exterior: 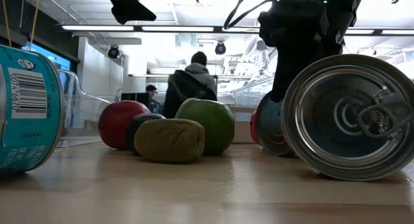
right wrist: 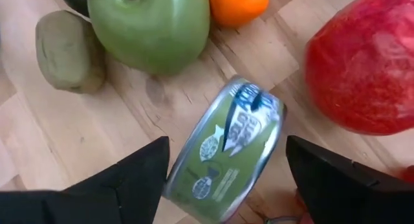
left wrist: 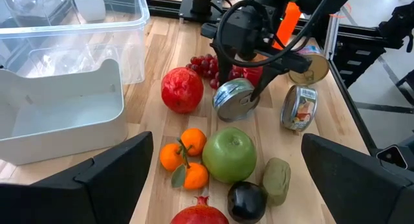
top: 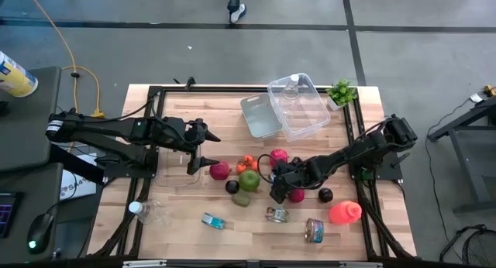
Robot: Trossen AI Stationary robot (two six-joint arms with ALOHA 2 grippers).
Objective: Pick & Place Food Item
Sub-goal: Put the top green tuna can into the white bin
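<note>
The green-labelled tuna can (right wrist: pixel 226 149) stands on its edge among the fruit and shows its silver end (left wrist: pixel 234 101) to the left wrist camera. My right gripper (top: pixel 277 189) (right wrist: pixel 226 179) comes in from the table's right and is closing on it. Next to the can lie a green apple (top: pixel 249 180) (right wrist: pixel 149 26), oranges (left wrist: pixel 184 160), a kiwi (right wrist: pixel 68 49) and a red pomegranate (left wrist: pixel 182 90) (right wrist: pixel 362 62). My left gripper (top: pixel 203 149) (left wrist: pixel 223 179) hovers open above the table's left half, touching nothing. My right gripper is closing around the can, one finger (left wrist: pixel 260 88) beside each flat end. The fingers slant down from the table's right side. The can sits skewed on its edge between them. Whether its lower rim (exterior: pixel 275 149) is on the table or just off it I cannot tell.
A clear container (top: pixel 298 105) and a white bin (top: pixel 260 117) stand at the far side. Two more cans (top: pixel 277 214) (top: pixel 314 231), a teal can (top: pixel 213 221), a plastic bottle (top: pixel 147 212) and an orange-red bottle (top: pixel 345 212) lie along the near edge. People show beyond the table.
</note>
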